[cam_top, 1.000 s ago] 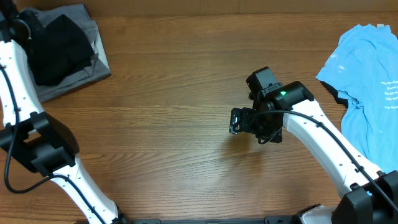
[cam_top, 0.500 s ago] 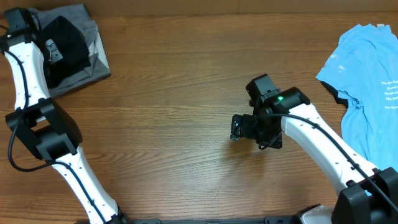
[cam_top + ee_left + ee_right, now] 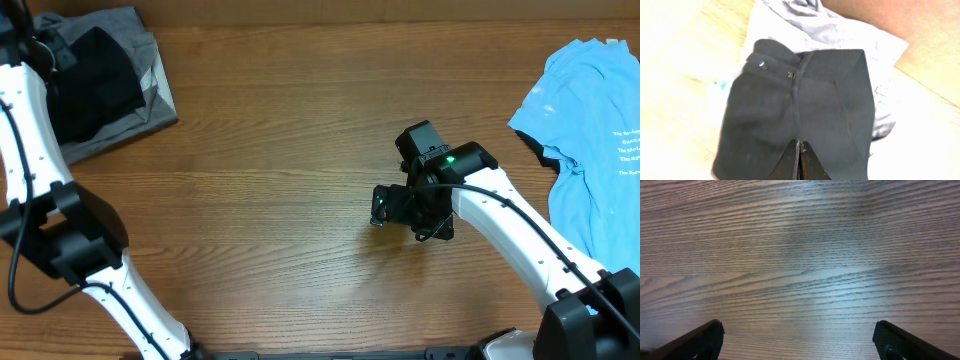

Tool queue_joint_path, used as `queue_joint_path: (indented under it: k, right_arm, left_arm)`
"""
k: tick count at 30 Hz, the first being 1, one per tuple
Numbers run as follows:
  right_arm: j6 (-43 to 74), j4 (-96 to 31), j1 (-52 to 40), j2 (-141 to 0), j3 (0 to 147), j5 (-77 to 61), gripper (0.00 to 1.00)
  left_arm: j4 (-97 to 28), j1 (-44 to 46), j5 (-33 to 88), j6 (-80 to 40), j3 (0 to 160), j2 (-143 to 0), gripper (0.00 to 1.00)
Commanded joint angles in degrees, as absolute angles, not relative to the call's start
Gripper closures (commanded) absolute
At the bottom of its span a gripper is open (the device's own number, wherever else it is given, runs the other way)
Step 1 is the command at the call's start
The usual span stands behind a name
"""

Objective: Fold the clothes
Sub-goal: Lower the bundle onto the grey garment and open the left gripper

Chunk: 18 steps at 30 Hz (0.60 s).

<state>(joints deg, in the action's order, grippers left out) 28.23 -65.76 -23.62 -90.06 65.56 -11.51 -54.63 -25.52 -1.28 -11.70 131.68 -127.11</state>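
Note:
A folded black shirt (image 3: 95,80) lies on top of a grey garment (image 3: 150,100) at the table's far left corner. The left wrist view looks down on the black shirt (image 3: 800,105), its collar buttons showing, with the grey garment (image 3: 840,35) under and behind it. My left gripper (image 3: 800,145) is shut with nothing between its fingers, its tips over the near part of the shirt. A light blue T-shirt (image 3: 590,120) lies spread at the far right. My right gripper (image 3: 385,205) hangs open over bare wood mid-table, its fingertips (image 3: 705,337) wide apart.
The wooden table (image 3: 280,150) stretches between the two piles. The left arm's white links (image 3: 30,120) run along the left edge, and the right arm (image 3: 520,240) reaches in from the lower right.
Half a second ago the left wrist stood over the black shirt; it has since drawn back toward the upper left corner. The right arm has barely shifted.

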Motion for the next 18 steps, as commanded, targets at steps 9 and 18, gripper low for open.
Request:
queue_joint_path:
  k: [9,18]
  right_arm:
    - [28.1,-64.7,-23.5,-89.8,65.2,-10.8,0.0]
    - [28.0,-64.4,-23.5,-89.8,65.2,-11.6,0.0]
  left_arm:
    - [-61.5,-31.6,-4.8,-12.5,131.6,-133.6,0.96]
    - [-61.3,-30.8,2.1,-12.3,131.2,-139.3,0.96]
